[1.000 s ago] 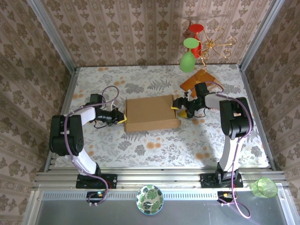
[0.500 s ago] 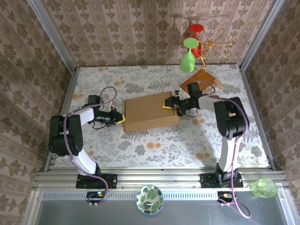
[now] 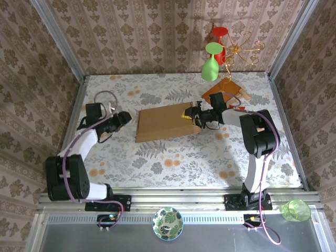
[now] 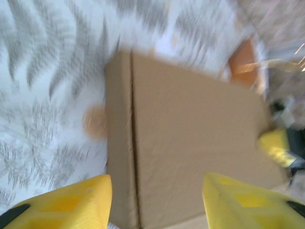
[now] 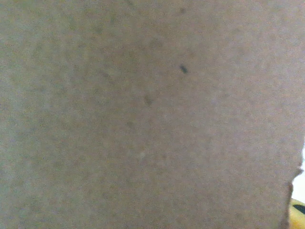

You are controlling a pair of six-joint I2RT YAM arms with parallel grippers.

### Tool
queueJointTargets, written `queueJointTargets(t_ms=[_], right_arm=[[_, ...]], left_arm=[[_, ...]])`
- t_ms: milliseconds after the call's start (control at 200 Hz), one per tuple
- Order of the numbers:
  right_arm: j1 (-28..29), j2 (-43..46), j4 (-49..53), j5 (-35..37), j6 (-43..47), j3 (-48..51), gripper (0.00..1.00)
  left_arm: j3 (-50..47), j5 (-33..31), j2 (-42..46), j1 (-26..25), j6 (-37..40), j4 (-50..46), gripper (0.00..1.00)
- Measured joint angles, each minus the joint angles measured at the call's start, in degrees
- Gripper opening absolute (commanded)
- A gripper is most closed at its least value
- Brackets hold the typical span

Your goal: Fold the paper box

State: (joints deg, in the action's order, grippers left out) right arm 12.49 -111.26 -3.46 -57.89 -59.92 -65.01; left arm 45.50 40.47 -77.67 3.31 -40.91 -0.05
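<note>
The paper box (image 3: 163, 122) lies flat and closed on the flowered table, its left end swung slightly toward me. My left gripper (image 3: 126, 118) hovers just left of the box, apart from it. In the left wrist view its yellow fingers (image 4: 71, 202) stand open with nothing between them, and the box (image 4: 190, 138) with its side crease lies ahead. My right gripper (image 3: 190, 115) is at the box's right edge. Plain cardboard (image 5: 143, 114) sits right up against the right wrist camera, with a sliver of yellow finger (image 5: 298, 214) at the bottom corner; how its jaws stand is hidden.
A reddish wooden board with a handle (image 3: 227, 89) lies behind the right gripper. A green glass (image 3: 210, 64), a red glass (image 3: 220, 37) and a gold wire stand (image 3: 242, 50) are at the back. A green cup (image 3: 295, 210) and a patterned plate (image 3: 167, 223) sit on the near rail.
My left gripper opened, let go of the box's left edge and drew back to the left. The right gripper pushed in over the right edge, and the box shifted and turned.
</note>
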Motion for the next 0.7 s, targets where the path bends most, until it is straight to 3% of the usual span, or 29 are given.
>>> queueJointTargets(t_ms=[85,215,490,590,700], right_arm=[[-0.2,1.6,2.5,0.0,-4.8,0.0,0.52],[-0.8,3.3,6.4,-0.9,-10.8,0.0,0.52],[-2.1,5.6,14.8,-4.0,-17.5,-0.1,0.48],[-3.0,5.6,18.7,-5.3,-17.2,-0.8,0.48],[-3.9,5.5,20.9,-6.2,-17.2,-1.0,0.48]], left_arm=[[-0.7,-0.1,-2.0,1.2,-6.4,4.5,0.66],[-1.2,-4.0,-1.6,0.6,-12.4,0.7,0.76],[-2.4,-10.7,1.2,-3.7,-24.7,-4.6,0.79],[-1.8,-13.1,2.0,-5.5,-23.1,-6.7,0.74],[1.5,-17.3,6.2,-9.7,-8.5,-11.2,0.69]])
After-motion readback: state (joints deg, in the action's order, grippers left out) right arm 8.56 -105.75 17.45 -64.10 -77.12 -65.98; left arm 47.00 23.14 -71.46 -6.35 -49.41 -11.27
